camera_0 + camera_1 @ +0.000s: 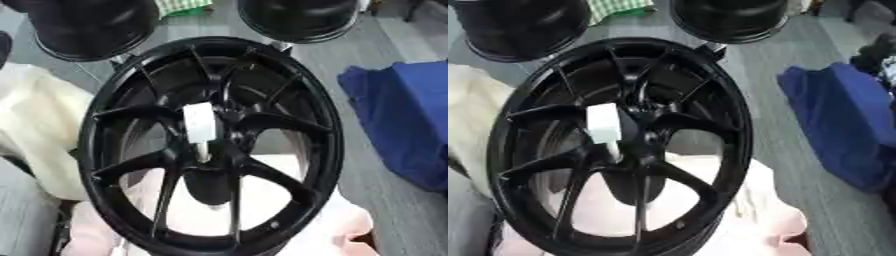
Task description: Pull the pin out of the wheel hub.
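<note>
- You have neither hand in either eye view, so you cannot tell whether the fingers are open, curled or gripping, nor how your arms are posed.
- The white pin (199,126) stands in the centre of the black wheel hub (210,145), its broad upper block above a thinner stem that goes into the bore.
- Under the hub's lower rim lies a pink cloth (754,220).
- Left of the hub is a cream cloth (39,125).
- Right of the hub, well apart, lies a blue cloth (402,120).
- Beyond the hub's top rim sit two more black wheels (92,27).
</note>
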`<state>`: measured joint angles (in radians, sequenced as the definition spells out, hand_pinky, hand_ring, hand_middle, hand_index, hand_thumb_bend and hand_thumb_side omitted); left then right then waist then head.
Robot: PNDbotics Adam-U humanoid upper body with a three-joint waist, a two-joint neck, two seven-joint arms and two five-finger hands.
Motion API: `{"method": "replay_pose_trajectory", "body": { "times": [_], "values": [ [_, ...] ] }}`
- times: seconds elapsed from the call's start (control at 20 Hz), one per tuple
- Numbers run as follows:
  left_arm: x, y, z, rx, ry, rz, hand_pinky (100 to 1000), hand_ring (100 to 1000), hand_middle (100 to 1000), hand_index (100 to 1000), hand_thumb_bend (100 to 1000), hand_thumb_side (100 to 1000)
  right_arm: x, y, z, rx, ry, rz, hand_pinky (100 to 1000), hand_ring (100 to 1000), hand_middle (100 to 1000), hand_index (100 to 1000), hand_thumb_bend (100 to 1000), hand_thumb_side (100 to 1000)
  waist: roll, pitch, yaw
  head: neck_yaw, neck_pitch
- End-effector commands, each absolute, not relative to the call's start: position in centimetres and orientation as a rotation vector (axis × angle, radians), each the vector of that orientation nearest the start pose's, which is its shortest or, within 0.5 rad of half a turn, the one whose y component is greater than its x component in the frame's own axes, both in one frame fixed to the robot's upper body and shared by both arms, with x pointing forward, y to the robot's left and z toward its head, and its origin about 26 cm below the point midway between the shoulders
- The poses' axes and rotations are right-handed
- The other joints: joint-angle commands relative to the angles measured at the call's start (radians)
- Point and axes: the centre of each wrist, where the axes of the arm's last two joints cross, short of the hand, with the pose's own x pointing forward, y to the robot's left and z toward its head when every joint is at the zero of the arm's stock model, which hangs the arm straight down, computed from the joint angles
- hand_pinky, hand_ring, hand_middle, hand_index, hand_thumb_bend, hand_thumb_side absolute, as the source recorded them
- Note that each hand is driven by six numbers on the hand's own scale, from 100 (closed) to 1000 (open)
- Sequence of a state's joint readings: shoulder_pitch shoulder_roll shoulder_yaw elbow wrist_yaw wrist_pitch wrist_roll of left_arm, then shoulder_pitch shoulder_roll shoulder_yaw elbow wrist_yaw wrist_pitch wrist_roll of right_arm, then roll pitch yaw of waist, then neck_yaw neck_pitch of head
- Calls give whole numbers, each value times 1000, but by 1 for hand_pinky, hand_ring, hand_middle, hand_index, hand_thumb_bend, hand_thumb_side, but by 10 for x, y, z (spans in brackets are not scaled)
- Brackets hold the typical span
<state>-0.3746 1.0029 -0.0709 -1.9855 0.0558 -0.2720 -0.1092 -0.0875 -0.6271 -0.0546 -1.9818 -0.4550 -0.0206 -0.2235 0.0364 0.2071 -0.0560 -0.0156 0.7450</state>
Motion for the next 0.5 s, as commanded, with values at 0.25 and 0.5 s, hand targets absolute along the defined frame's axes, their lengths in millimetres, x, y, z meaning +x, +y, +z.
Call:
{"method": "replay_pose_trajectory", "body": {
  "times": [0.25,0.5],
  "values": [
    [284,307,334,-660,2726,2156,884,703,664,798,306,591,272,-336,191,-159,-2086,145,818,675,598,577,265,461,1,-8,-2,-4,-21],
    [281,295,354,-597,2500,2377,881,718,674,800,341,594,272,-335,190,-161,-2079,162,818,675,597,577,265,464,2,1,-4,-10,-33]
  ]
}}
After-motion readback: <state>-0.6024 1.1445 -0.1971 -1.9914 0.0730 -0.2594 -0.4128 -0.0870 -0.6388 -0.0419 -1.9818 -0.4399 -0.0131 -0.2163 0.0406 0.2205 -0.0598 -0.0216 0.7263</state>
